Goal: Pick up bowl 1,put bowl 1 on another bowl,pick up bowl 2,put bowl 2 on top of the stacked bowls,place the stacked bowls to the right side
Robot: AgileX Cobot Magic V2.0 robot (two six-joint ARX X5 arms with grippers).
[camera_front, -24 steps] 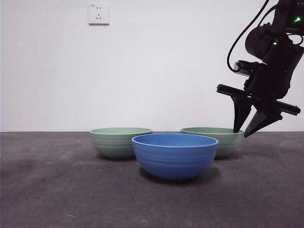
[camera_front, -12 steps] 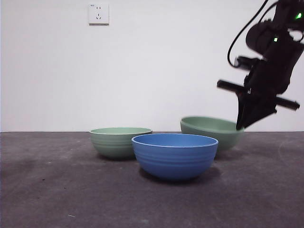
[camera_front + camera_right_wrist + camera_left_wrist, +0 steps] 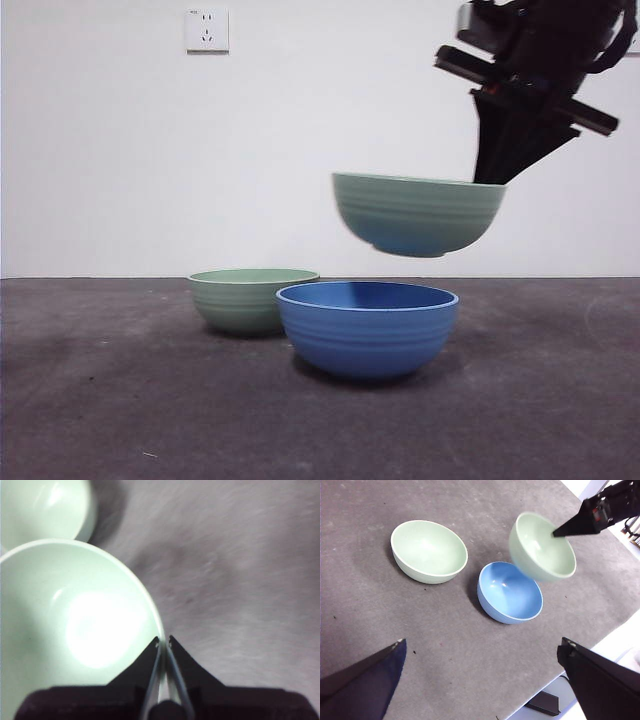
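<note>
Pinching bowl 1 (image 3: 418, 213) by its rim, right gripper (image 3: 492, 178) above another bowl (image 3: 367, 327)

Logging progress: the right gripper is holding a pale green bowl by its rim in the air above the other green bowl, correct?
Not quite. The right gripper holds the lifted green bowl by its rim, but above the blue bowl, as the front view shows; the other green bowl sits off to the side.

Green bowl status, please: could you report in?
Right gripper pinching lifted green bowl by rim. Above blue bowl. Left gripper open, waiting. Nothing between.
</note>
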